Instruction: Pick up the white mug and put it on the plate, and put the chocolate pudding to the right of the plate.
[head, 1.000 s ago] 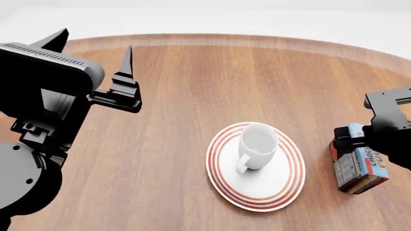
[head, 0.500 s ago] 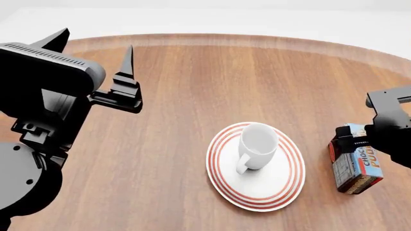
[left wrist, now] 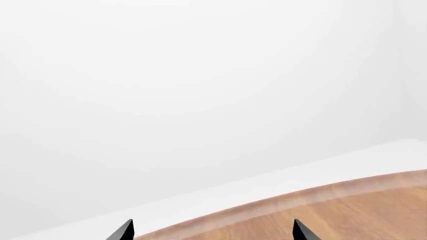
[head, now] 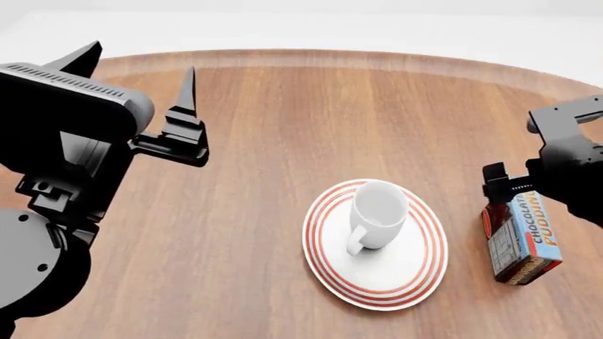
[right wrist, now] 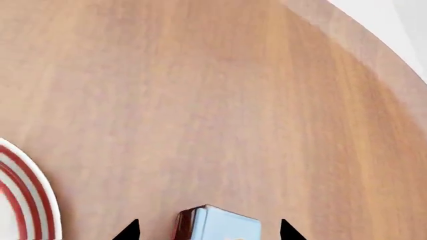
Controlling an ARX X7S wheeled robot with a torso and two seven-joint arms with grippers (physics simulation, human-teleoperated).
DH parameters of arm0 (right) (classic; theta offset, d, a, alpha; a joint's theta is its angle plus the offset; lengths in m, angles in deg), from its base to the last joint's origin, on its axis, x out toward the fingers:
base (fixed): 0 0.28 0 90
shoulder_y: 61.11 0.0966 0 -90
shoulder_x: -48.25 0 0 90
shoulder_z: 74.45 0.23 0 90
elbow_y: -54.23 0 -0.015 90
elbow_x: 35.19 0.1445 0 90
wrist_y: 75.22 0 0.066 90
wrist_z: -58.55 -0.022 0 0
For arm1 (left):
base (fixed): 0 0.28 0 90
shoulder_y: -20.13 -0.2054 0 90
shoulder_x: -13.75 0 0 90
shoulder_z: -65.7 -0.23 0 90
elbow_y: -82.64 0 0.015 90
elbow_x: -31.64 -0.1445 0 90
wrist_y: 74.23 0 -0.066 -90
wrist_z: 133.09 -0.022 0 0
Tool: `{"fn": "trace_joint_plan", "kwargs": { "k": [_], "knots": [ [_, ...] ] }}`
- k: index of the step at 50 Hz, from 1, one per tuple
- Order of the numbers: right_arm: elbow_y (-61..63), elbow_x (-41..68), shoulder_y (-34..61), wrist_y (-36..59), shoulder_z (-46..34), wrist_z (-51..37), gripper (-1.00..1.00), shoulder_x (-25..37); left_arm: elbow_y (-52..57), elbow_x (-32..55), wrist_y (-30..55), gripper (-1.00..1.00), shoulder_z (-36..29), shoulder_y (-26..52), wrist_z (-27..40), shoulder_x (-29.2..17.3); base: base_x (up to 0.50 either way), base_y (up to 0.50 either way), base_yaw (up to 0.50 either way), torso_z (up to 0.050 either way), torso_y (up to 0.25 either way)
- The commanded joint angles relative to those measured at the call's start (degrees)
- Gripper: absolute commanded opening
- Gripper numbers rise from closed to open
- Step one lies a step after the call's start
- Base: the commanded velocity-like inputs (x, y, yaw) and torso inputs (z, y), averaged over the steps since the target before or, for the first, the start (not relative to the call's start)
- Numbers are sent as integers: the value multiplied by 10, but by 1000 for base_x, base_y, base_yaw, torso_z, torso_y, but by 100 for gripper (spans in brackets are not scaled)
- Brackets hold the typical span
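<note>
Plain white fills most of my left wrist view; the left gripper (left wrist: 210,231) is spread, empty. In the head view, the white mug (head: 378,213) sits upright on the plate (head: 414,275); the chocolate pudding (head: 524,240), blue-faced, stands just right of the plate. I'd lift the right gripper (right wrist: 208,231) straight up; its tips straddle the carton without gripping.

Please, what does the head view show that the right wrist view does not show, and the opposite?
Only the head view shows the white mug standing on the plate, the raised left claw, and the chocolate pudding lettering. Only the right wrist view shows the right claw tips apart, one on each side of the carton top, with gaps. Both share the wooden table, part of the plate's red rings and the carton, which stands to the right of the plate.
</note>
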Motion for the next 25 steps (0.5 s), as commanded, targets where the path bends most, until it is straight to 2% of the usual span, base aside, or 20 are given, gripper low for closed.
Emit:
{"fn": "trace_joint_plan", "kwargs": {
  "k": [1, 16, 25],
  "knots": [
    [42, -10, 19, 17, 10, 12, 100, -6, -1, -10, 2, 100, 14, -3, -15, 10, 0, 0, 0, 0, 0],
    [160, -4, 70, 64, 7, 9, 100, 28, 3, -10, 5, 100, 15, -3, -14, 9, 0, 0, 0, 0, 0],
    [278, 12, 87, 74, 13, 9, 100, 56, 7, -8, 4, 100, 17, -4, -12, 8, 0, 0, 0, 0, 0]
  ]
}}
